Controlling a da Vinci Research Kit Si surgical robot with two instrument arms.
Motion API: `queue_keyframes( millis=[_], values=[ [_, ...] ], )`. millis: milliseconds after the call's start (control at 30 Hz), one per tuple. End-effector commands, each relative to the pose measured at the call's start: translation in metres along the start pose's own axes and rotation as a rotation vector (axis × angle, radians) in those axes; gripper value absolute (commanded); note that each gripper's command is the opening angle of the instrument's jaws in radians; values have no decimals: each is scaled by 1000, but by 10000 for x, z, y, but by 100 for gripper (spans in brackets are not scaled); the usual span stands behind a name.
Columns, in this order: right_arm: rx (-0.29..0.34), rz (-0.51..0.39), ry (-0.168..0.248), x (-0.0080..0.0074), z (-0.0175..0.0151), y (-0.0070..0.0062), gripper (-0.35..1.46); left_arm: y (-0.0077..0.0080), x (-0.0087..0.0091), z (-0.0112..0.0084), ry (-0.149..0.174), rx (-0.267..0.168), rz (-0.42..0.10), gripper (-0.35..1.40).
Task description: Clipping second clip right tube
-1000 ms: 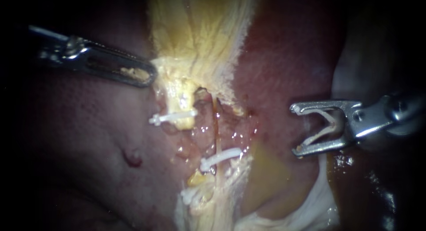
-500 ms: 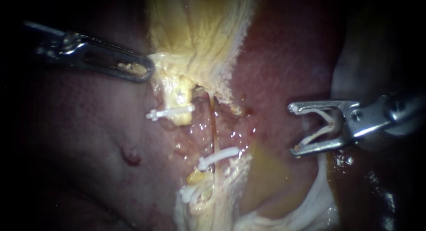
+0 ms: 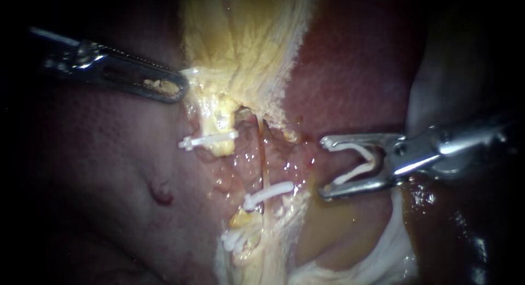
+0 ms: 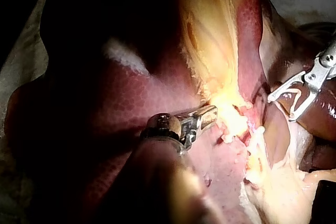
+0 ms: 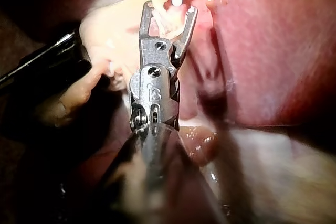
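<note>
Beside tube (image 3: 267,163), right instrument (image 3: 324,168) holds white clip (image 3: 359,163).

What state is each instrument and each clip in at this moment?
Left instrument, jaws shut on the pale yellow tissue.
Right instrument, jaws spread wide, holding an open clip between them, short of the thin tube.
Upper clip, closed across the pale yellow tissue.
Lower clip, closed across the thin tube.
</note>
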Motion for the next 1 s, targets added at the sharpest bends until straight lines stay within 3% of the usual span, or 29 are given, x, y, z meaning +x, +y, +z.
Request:
queue_keyframes(
  millis=[33,300,533,1000],
  values=[
    [5,4,0,-3,6,1,50,0,0,0,0,0,0,-35],
    [45,65,7,-27,42,20,50,0,2,1,-1,-2,1,-35],
    [102,114,61,-36,56,38,49,0,2,2,-1,-2,1,-35],
    [137,148,78,-35,73,42,49,-1,4,3,-1,-4,1,-35]
  ],
)
